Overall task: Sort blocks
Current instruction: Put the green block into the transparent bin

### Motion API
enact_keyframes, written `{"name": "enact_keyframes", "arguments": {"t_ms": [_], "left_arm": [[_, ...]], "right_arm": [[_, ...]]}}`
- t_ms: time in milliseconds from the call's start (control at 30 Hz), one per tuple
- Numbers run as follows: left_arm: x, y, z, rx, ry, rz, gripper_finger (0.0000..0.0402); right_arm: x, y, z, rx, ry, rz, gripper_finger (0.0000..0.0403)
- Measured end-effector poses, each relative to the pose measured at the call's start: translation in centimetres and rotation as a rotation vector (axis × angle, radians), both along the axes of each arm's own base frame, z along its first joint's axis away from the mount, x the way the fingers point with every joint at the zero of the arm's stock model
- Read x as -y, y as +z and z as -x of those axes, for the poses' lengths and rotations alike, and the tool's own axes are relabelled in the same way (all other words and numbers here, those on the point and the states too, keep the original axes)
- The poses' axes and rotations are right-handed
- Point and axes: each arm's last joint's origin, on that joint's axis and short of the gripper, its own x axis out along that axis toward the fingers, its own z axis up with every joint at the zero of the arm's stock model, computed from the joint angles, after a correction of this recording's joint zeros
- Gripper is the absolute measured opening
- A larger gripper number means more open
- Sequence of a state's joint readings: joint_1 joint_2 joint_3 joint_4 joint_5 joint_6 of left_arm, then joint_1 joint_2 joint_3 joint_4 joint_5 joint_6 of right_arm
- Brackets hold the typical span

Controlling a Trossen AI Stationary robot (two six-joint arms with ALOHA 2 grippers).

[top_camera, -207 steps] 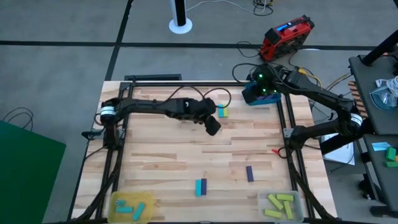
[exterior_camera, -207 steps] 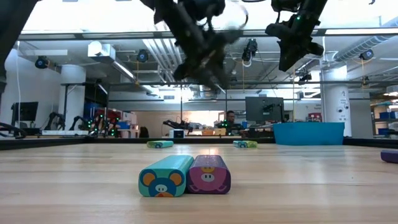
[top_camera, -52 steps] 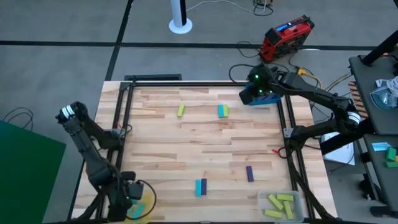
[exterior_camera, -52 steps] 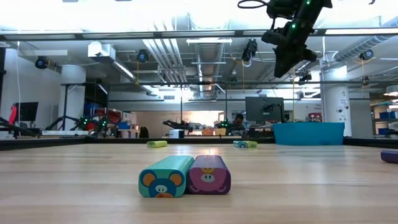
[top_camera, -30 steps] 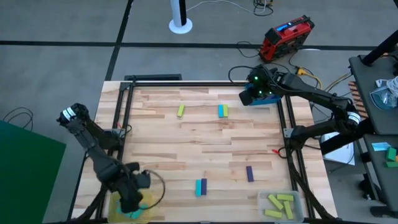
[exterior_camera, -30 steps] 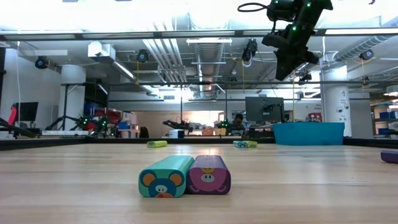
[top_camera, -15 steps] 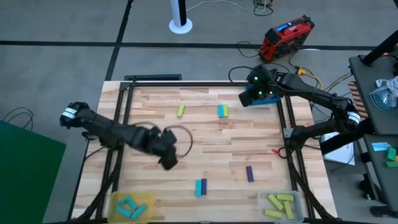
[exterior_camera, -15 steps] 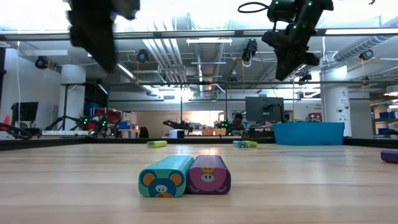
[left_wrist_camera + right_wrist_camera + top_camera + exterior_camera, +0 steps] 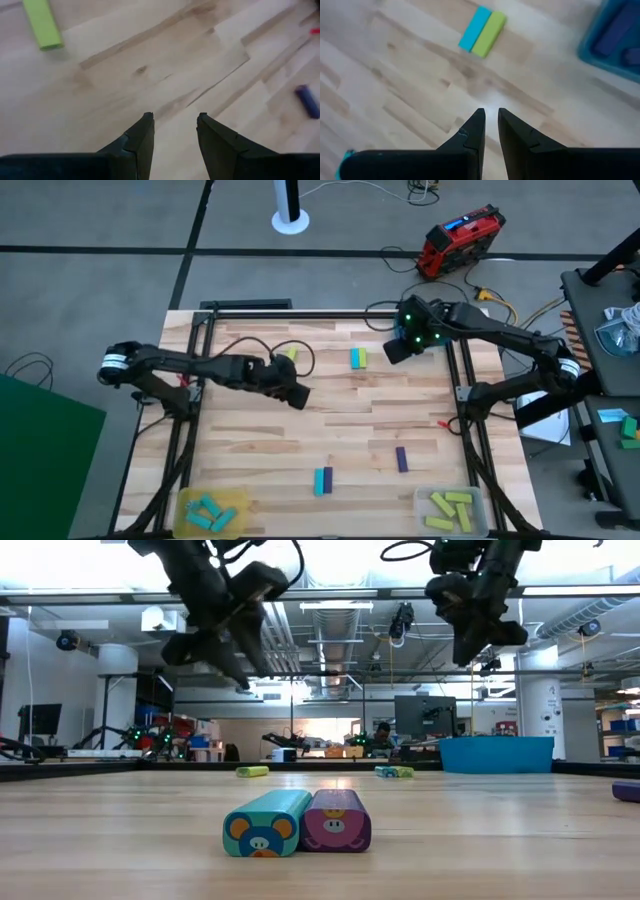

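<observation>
My left gripper [image 9: 298,395] hangs open above bare wood left of the table's middle, nothing between its fingers [image 9: 174,120]. A yellow-green block [image 9: 290,356] lies flat just beyond it, toward the far edge. My right gripper [image 9: 393,352] hovers near the far right, beside the blue tray [image 9: 615,40]. Its fingers [image 9: 490,114] stand a narrow gap apart and hold nothing. A cyan and yellow-green pair [image 9: 358,358] lies side by side a little left of it. A purple block [image 9: 401,459] and a cyan and purple pair [image 9: 297,822] lie nearer the front edge.
A yellow tray [image 9: 236,523] with cyan blocks sits at the near left corner. A clear tray [image 9: 478,498] with yellow-green blocks sits at the near right corner. Dark frame rails [image 9: 186,430] run along both sides of the table. Bare wood lies around the middle.
My left gripper has swung from above the yellow tray at the near left corner, toward the far edge and the right, to the table's middle. My right gripper has drifted from over the blue tray toward the left and near edges. No block on the wood has moved.
</observation>
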State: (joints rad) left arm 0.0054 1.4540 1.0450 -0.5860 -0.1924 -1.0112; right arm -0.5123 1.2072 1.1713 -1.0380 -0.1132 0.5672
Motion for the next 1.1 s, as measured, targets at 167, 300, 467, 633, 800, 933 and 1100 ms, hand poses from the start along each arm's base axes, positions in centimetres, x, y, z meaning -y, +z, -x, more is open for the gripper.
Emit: {"name": "enact_keyframes", "arguments": {"t_ms": [167,300,467,633,800,933,1100], "left_arm": [[-1.2,1.2,-0.1,0.003,0.052,0.006,0.0127],[-4.5,1.2,0.6,-0.032,0.194,0.034,0.0127],[-9.4,0.6,2.3,-0.089,0.257,0.026,0.0141],[-13.7,0.3,4.0,-0.136,0.250,-0.057,0.0171],[-16.0,-1.6,3.7,-0.191,0.196,-0.079,0.0187],[-16.4,-3.8,2.5,-0.225,0.150,-0.039,0.0188],[-16.5,-5.3,1.1,-0.272,0.127,-0.015,0.0188]], "right_arm": [[-0.9,-0.1,-0.8,0.008,0.040,-0.002,0.0043],[-1.2,-0.1,-1.0,0.021,0.011,-0.016,0.0043],[-1.1,-0.1,-1.0,0.026,-0.062,-0.039,0.0043],[-1.0,-0.1,-1.0,0.024,-0.168,-0.039,0.0043],[-1.0,-0.1,-1.0,0.032,-0.248,-0.068,0.0043],[-1.0,-0.1,-1.0,0.036,-0.287,-0.085,0.0043],[-0.9,-0.1,-1.0,0.036,-0.329,-0.089,0.0043]]}}
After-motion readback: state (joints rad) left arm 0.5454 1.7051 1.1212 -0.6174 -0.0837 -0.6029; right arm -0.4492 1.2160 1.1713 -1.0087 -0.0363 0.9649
